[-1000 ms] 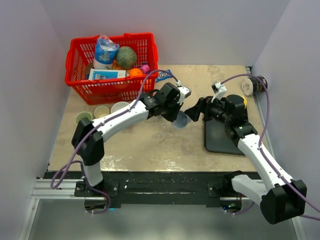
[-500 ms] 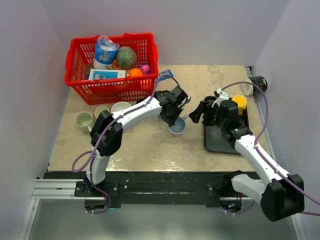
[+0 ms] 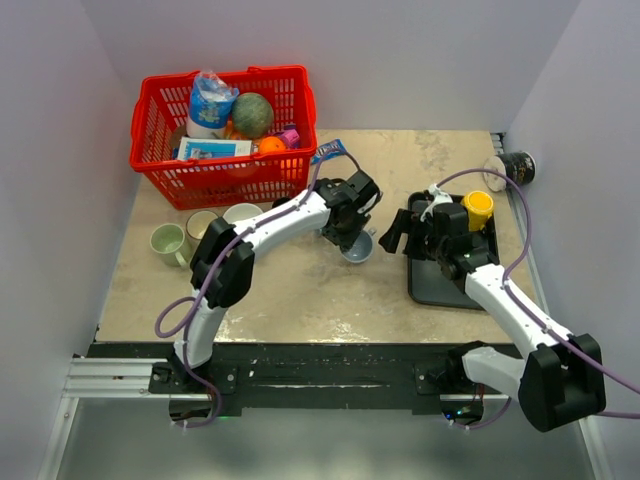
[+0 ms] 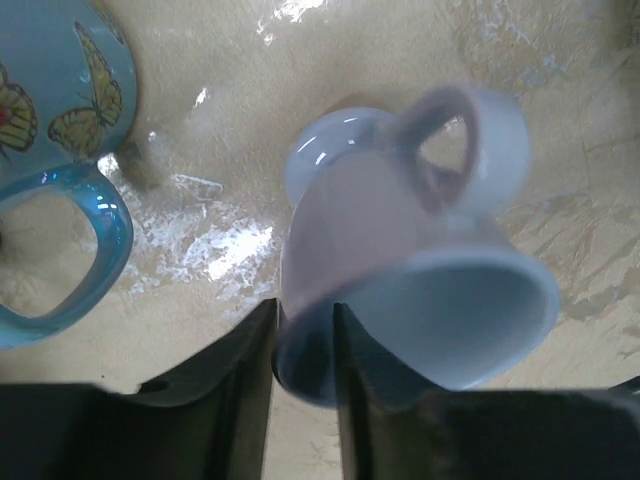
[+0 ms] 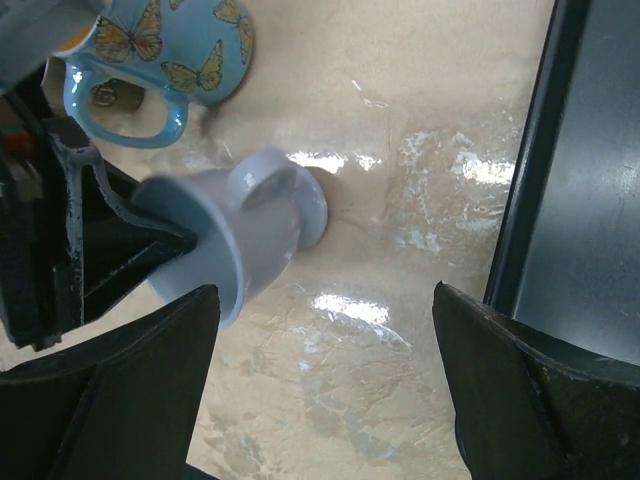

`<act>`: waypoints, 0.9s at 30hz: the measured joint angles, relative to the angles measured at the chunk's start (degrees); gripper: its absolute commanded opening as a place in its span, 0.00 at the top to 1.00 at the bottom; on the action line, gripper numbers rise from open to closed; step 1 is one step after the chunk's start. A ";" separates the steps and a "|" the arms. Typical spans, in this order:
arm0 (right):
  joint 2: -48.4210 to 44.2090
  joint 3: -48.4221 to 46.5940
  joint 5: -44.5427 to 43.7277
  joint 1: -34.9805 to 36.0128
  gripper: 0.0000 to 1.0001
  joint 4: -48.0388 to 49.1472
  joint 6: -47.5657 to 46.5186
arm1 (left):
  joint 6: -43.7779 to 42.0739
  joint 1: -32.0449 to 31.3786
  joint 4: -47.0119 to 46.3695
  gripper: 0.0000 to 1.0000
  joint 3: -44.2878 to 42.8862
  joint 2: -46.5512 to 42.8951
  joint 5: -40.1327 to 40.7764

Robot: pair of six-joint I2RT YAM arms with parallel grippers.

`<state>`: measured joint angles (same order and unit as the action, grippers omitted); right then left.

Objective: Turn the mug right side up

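The pale blue mug (image 3: 358, 250) is tilted, its base on or just over the table and its mouth turned up toward the left wrist. My left gripper (image 3: 349, 228) is opening at its rim, one finger inside and one outside, as the left wrist view shows at the mug (image 4: 400, 280) and the gripper (image 4: 305, 325). My right gripper (image 3: 397, 231) is open and empty, just right of the mug and apart from it. In the right wrist view the mug (image 5: 240, 230) lies at the upper left of the open gripper (image 5: 325, 310).
A butterfly mug (image 4: 50, 90) stands close behind the pale mug, also in the right wrist view (image 5: 170, 45). A red basket (image 3: 150, 170) of groceries stands back left, with three cups (image 3: 168, 240) before it. A black tray (image 3: 440, 280) with a yellow cup (image 3: 477, 207) lies on the right.
My left gripper has brought the mug down to the table and turned its mouth upward. My right gripper has come down, just right of the mug.
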<state>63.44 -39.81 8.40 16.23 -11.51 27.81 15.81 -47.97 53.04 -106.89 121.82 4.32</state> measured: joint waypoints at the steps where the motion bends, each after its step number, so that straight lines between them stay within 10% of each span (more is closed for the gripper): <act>1: 0.11 0.00 0.00 0.00 0.08 -0.26 0.00 | 0.09 0.04 0.00 0.56 -0.42 0.09 -0.02; 15: 1.31 -2.05 0.57 0.00 0.09 -1.20 -2.40 | 2.71 1.20 -1.38 0.42 -1.62 -1.66 2.32; 27: 20.74 -18.14 3.21 5.88 0.26 -0.50 -11.89 | 6.60 7.85 -11.17 0.33 7.52 -26.40 10.27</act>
<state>84.18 -57.95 11.62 22.11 -12.01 15.92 22.41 -40.12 41.87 -99.37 95.42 14.59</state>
